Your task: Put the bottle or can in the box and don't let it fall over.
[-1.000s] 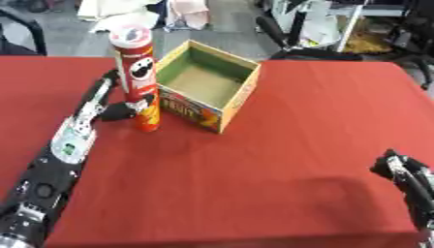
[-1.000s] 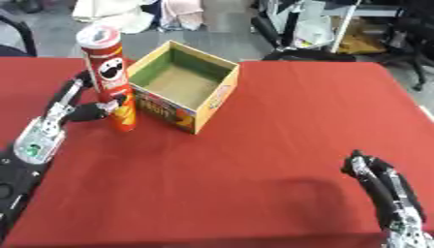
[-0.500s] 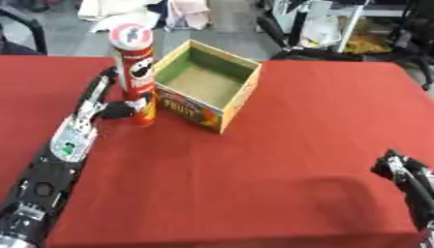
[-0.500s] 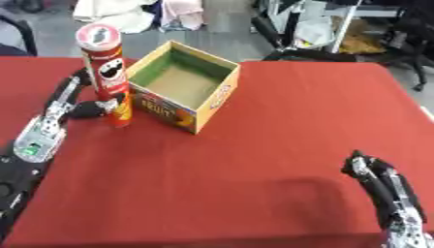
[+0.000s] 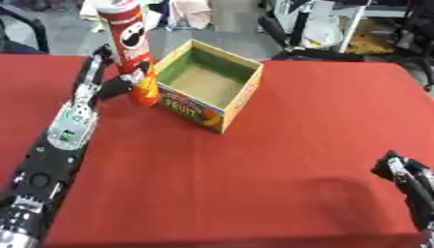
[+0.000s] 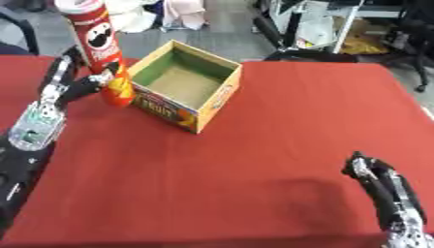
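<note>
- Red cloth covers the counter (image 5: 280, 160), bare across its near and right parts.
- Tall red can (image 5: 129, 48) is held tilted off the cloth at the far left, just beside the box's (image 5: 209, 85) left wall, lower end orange.
- Left hand (image 5: 108, 77) has its fingers and thumb curled round the can.
- Open cardboard box sits askew, inside empty.
- Right hand (image 6: 373, 174) hovers near the lower right corner, fingers relaxed.
- Chairs and clutter crowd the floor past the far edge.
</note>
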Tool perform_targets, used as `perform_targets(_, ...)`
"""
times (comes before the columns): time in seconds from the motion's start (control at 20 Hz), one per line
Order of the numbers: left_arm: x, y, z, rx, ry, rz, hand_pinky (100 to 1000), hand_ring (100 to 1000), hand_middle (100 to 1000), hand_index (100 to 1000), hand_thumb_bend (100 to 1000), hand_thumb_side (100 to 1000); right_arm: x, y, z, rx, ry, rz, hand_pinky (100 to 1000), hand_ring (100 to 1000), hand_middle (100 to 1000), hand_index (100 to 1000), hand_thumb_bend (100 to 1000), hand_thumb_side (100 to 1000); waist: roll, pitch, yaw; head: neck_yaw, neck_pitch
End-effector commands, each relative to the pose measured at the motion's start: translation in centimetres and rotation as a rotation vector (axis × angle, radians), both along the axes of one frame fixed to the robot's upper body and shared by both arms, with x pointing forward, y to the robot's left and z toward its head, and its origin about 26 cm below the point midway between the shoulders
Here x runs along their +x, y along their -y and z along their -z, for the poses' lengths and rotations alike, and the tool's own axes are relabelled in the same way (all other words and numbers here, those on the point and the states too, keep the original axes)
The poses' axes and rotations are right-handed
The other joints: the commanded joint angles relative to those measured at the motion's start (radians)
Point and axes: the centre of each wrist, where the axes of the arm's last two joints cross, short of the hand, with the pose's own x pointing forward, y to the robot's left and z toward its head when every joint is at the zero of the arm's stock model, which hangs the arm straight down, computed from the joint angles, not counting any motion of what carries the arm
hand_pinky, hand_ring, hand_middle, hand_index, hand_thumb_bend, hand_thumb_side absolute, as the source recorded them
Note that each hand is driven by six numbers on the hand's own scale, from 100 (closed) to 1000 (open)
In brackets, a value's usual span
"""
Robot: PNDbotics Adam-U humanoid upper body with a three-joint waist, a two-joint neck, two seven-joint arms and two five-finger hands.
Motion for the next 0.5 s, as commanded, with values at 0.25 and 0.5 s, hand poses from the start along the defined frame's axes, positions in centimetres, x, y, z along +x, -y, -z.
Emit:
perform_targets(0.25, 2.6, 2.0, -3.0, 0.033, 0.048, -0.008, 1000, 978, 875, 477, 100, 262, 0.4, -0.1, -0.6, -0.014, 0.014, -0.039, 805, 632, 532, 565, 100, 560, -0.002, -0.010, -0.039, 0.025, -0.010)
perform_targets(0.5, 3.5, 4.6, -1.8, 0.069, 0.021, 0.050, 1000, 980, 885, 558, 100, 216, 0.5, -0.5, -0.6, -0.009, 0.015, -0.059, 805, 632, 532, 565, 100, 558, -0.007, -0.008, -0.065, 0.029, -0.019)
